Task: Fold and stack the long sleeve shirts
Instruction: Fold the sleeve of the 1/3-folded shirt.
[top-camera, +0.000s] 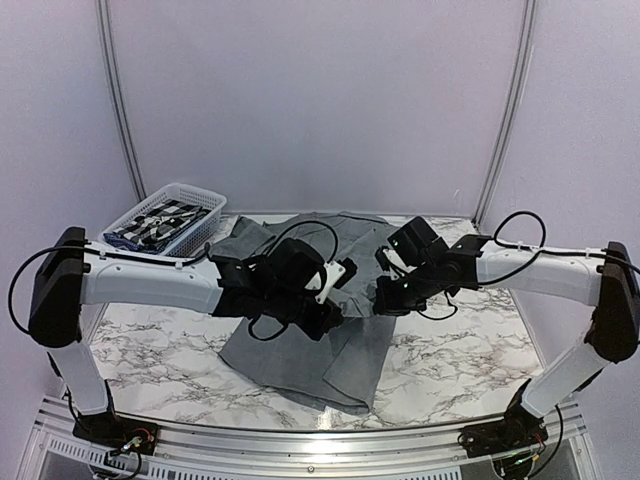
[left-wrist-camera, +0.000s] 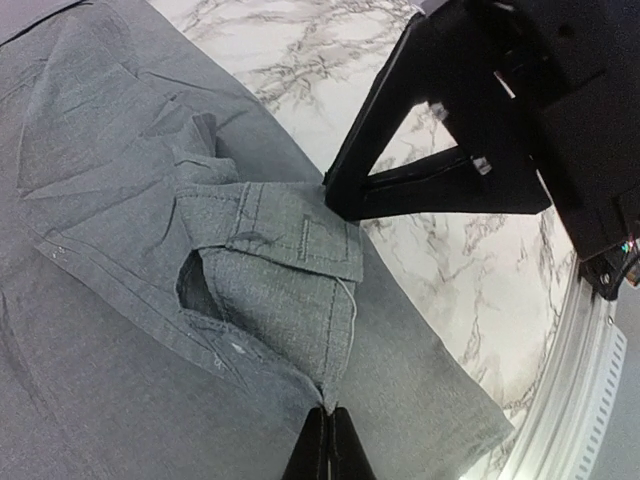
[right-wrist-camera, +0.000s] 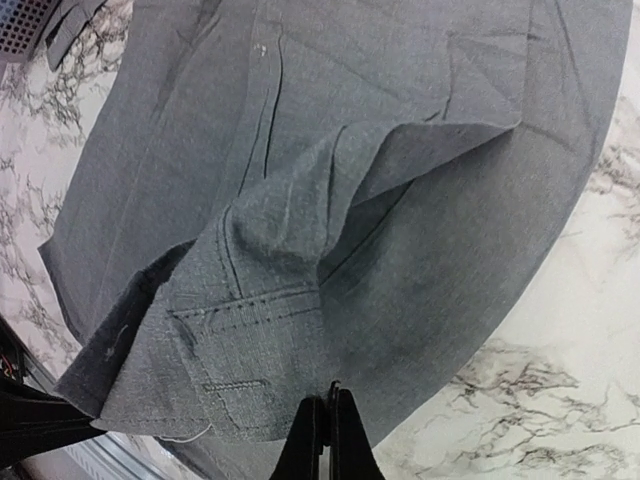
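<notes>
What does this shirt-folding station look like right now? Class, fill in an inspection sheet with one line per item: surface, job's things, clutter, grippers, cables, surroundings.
Surface: marble-patterned table, bare on both sides of the shirt.
Job's things: grey shirt lying rumpled in the middle; checked garment, possibly another shirt, in the white basket at the far left.
Clutter: nothing seen.
Grippers: left gripper has its fingers shut on the grey shirt; right gripper has its fingers shut on the same shirt, close by.
Cables: black cables loop loosely above both wrists, clear of the cloth.
Surroundings: pale walls; metal rail at the near edge.
</notes>
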